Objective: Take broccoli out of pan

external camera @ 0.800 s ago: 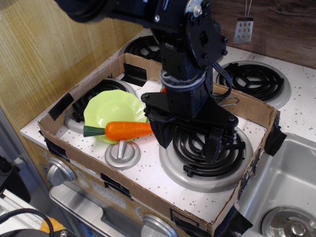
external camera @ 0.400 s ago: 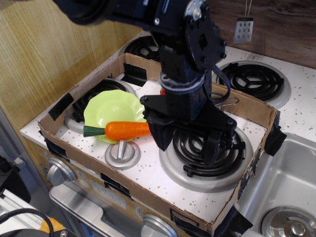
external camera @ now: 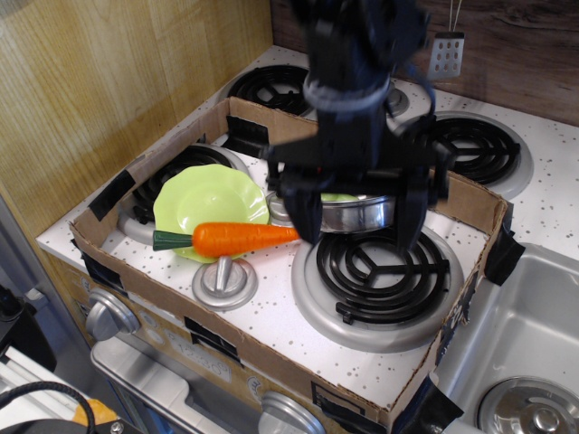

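The stove top (external camera: 543, 172) is the biggest thing here, and on it stands a low cardboard wall (external camera: 271, 348) that closes in the work area. Inside this area the big black coil burner (external camera: 380, 271) lies at the front, and the pan (external camera: 357, 212) stands just behind it, mostly hidden by the arm. The gripper (external camera: 355, 237) hangs over the pan with its two dark fingers spread wide, one on each side, and nothing is held between them. Of the broccoli (external camera: 340, 197) only a small light-green piece shows inside the pan, at the rim, between the fingers; I cannot tell how it lies. The first danger, in my opinion, is that the fingers come down on the steel rim instead of inside it, because their opening seems about as wide as the pan; then the pan can tip or slide toward the light-green plate (external camera: 206, 210). The second danger is that the pan is lifted together with the broccoli if a finger catches the wall. The carrot (external camera: 237, 238) lies across the plate with its tip near the left finger, so a sideways move can push it away. The round knob (external camera: 223, 278) in front seems safe.
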Robot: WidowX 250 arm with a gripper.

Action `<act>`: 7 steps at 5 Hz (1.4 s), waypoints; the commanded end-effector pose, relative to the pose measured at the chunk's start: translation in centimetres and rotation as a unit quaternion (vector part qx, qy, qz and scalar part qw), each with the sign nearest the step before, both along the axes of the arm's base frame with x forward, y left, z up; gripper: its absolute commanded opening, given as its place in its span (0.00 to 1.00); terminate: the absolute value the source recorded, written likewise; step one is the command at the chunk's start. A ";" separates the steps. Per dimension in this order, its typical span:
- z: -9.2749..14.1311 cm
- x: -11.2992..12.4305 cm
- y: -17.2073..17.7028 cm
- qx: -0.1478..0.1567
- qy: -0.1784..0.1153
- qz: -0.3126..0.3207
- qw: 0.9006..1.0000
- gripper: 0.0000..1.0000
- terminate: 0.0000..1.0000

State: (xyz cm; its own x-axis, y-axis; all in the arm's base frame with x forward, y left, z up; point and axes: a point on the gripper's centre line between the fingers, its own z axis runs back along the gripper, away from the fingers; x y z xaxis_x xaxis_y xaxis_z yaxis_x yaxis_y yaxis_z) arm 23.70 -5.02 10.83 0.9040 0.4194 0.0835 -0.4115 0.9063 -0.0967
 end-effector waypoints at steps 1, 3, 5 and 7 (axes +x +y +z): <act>2.0 4.6 1.8 0.006 0.002 0.161 0.987 1.00 0.00; 2.0 8.6 3.6 0.046 0.002 0.185 0.982 1.00 0.00; -0.1 11.0 4.7 0.086 -0.054 0.162 0.982 1.00 0.00; -3.7 11.4 5.8 0.078 -0.071 0.160 0.981 1.00 0.00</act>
